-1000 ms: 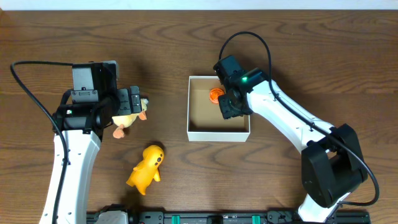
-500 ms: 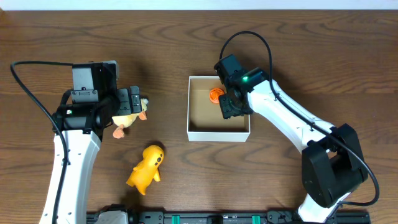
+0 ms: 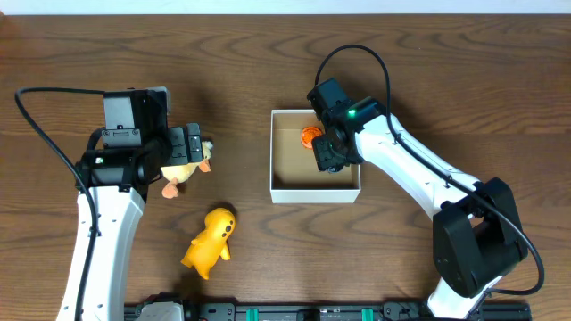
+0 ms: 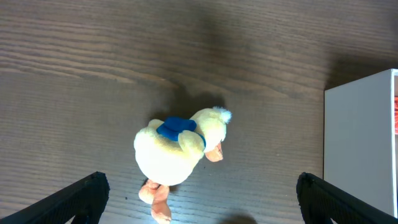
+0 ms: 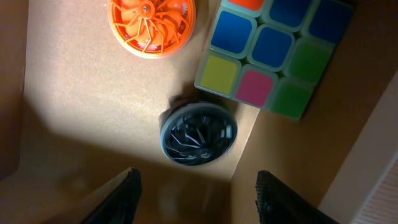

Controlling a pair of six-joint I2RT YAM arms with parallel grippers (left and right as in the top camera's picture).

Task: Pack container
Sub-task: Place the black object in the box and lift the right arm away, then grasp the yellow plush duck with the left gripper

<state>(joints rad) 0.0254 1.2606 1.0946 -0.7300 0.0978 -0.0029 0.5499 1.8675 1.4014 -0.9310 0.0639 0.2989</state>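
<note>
The container (image 3: 289,191), a white-walled box with a brown inside, sits at the table's middle. My right gripper (image 3: 327,153) hangs open inside it, empty. Below it on the box floor lie an orange ribbed disc (image 5: 151,25), a dark blue ribbed disc (image 5: 198,133) and a colour puzzle cube (image 5: 273,56); the orange disc also shows in the overhead view (image 3: 309,135). My left gripper (image 4: 198,199) is open above a pale yellow plush duck with a blue bow (image 4: 177,149), the same duck that the overhead view (image 3: 181,169) shows left of the box. The container's white wall (image 4: 360,146) is at the right of the left wrist view.
A yellow plush toy with dark eyes (image 3: 211,242) lies on the wooden table in front of the duck, near the front edge. Black cables loop behind both arms.
</note>
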